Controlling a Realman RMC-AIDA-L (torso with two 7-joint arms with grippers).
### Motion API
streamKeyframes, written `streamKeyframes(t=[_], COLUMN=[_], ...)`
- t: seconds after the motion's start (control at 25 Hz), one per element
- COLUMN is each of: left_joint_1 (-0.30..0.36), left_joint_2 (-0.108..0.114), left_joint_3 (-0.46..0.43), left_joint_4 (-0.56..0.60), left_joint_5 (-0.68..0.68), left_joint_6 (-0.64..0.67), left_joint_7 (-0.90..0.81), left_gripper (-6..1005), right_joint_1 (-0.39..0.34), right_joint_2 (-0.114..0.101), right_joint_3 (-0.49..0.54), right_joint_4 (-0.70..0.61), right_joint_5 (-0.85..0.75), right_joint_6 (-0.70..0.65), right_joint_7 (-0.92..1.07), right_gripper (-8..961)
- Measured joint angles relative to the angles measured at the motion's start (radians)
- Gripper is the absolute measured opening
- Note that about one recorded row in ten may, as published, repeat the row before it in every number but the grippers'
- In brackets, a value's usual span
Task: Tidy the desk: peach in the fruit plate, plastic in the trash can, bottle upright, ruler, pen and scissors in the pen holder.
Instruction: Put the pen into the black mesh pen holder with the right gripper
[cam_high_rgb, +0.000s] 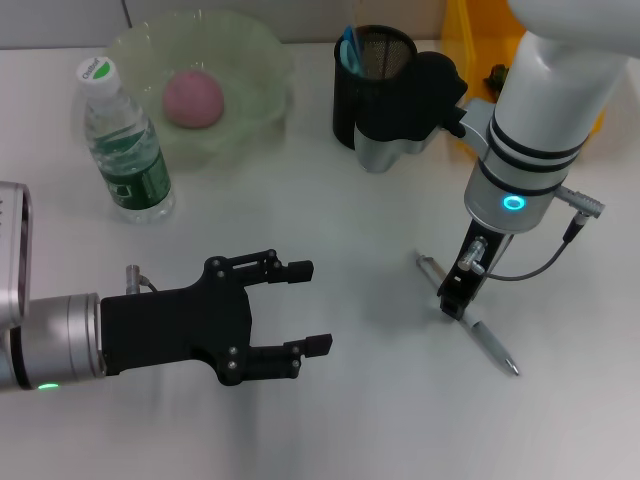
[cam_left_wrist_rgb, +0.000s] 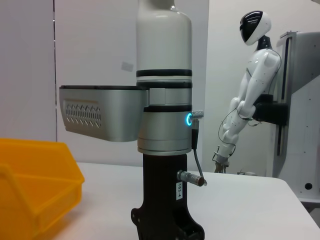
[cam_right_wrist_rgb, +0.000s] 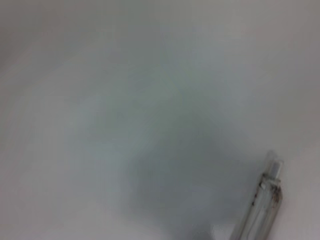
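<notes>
My right claw (cam_high_rgb: 455, 300) sits down on the pen (cam_high_rgb: 468, 328) on the counter (cam_high_rgb: 380, 410); its grip I cannot tell. My left claw (cam_high_rgb: 310, 308), well left of the pen, gapes wide, empty.

The silver pen (cam_high_rgb: 468, 315) lies flat on the white desk (cam_high_rgb: 380, 420); the peach (cam_high_rgb: 193, 98) sits in the green fruit plate (cam_high_rgb: 255, 60); the bottle (cam_high_rgb: 125, 145) stands upright.

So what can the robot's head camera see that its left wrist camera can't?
Only the head view shows the peach in the fruit plate, the upright bottle, the pen holder, the pen under the right claw, and the open left claw. Only the left wrist view shows a white humanoid robot far off. Both share the right arm, the desk and the yellow trash can.
</notes>
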Motion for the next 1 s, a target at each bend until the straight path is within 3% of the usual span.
streamKeyframes(t=[0.08,1.0], left_joint_1=[0.0,0.0], left_joint_2=[0.0,0.0], left_joint_3=[0.0,0.0], left_joint_4=[0.0,0.0], left_joint_5=[0.0,-0.002], left_joint_6=[0.001,0.002], left_joint_7=[0.0,0.001], left_gripper=[753,753], right_joint_1=[0.0,-0.001], right_joint_2=[0.0,0.0], right_joint_3=[0.0,-0.014], right_joint_4=[0.0,0.01], right_joint_5=[0.0,0.0], right_joint_6=[-0.001,-0.002], right_joint_7=[0.0,0.001], right_gripper=[259,166])
